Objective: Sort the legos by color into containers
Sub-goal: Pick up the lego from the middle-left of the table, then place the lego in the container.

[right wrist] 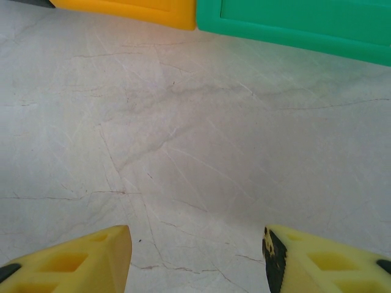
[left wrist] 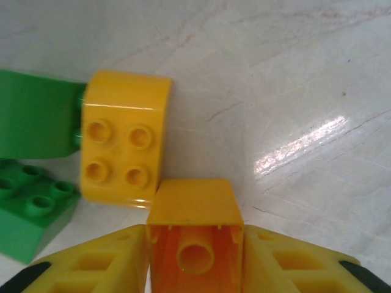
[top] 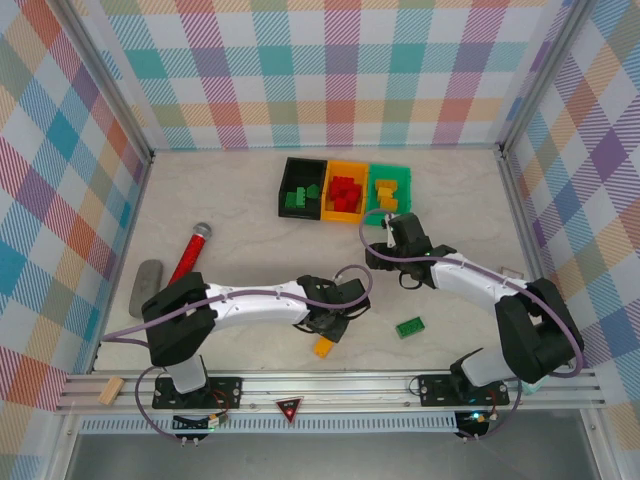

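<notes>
My left gripper (left wrist: 194, 256) is closing on a yellow-orange lego (left wrist: 194, 232), its hollow underside facing the camera, low over the table. Just beyond it lie another yellow lego (left wrist: 125, 143) with four studs and two green legos (left wrist: 33, 122) (left wrist: 30, 210). From above, the left gripper (top: 328, 328) sits at the table's near middle with a yellow lego (top: 322, 347) at its tip. A lone green lego (top: 409, 327) lies to its right. The black bin (top: 287, 180), orange bin (top: 331, 174) and green bin (top: 404, 176) hold sorted legos. My right gripper (top: 384, 240) (right wrist: 195, 256) is open over bare table just before the bins.
A red-and-grey stick (top: 190, 252) and a grey cylinder (top: 146, 285) lie at the left. A small wooden block (top: 110, 390) rests on the front rail. Checked walls close in three sides. The orange bin's edge (right wrist: 134, 9) and green bin's wall (right wrist: 305, 24) are close ahead of the right gripper.
</notes>
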### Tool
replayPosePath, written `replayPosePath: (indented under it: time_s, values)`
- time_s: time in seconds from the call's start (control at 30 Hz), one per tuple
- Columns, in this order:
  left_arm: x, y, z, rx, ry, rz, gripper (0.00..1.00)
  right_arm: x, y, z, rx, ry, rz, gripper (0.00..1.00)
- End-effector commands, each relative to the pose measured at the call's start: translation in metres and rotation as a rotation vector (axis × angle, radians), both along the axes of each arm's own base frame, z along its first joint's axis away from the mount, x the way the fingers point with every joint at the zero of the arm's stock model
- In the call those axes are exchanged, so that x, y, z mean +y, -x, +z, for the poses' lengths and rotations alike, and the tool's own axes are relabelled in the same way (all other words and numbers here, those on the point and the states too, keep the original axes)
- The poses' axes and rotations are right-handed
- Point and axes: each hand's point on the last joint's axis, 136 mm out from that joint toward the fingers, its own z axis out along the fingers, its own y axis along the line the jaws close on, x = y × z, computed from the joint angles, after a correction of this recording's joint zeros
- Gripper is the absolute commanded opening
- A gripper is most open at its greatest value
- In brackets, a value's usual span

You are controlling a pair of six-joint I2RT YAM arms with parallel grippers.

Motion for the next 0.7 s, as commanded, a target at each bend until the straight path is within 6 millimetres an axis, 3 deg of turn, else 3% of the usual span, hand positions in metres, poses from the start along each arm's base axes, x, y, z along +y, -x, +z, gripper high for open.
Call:
replayPosePath:
  time_s: [0.0,0.13,0.37,0.67]
  values:
    - [-0.004,-0.012,0.044,-0.088,0.110,0.050,0.40,-0.002,0.000,0.006,-0.022,-0.022,-0.020,0.60]
    - [-0.008,-0.025,0.074,-0.140,0.240,0.091,0.33,-0.006,-0.001,0.009,-0.030,-0.028,-0.032,0.60]
    - [0.009,-0.059,0.123,-0.223,0.382,0.177,0.25,-0.017,-0.001,0.016,-0.051,-0.040,-0.077,0.60]
    - [0.015,-0.078,0.129,-0.217,0.366,0.187,0.25,-0.026,0.000,0.021,-0.066,-0.045,-0.104,0.60]
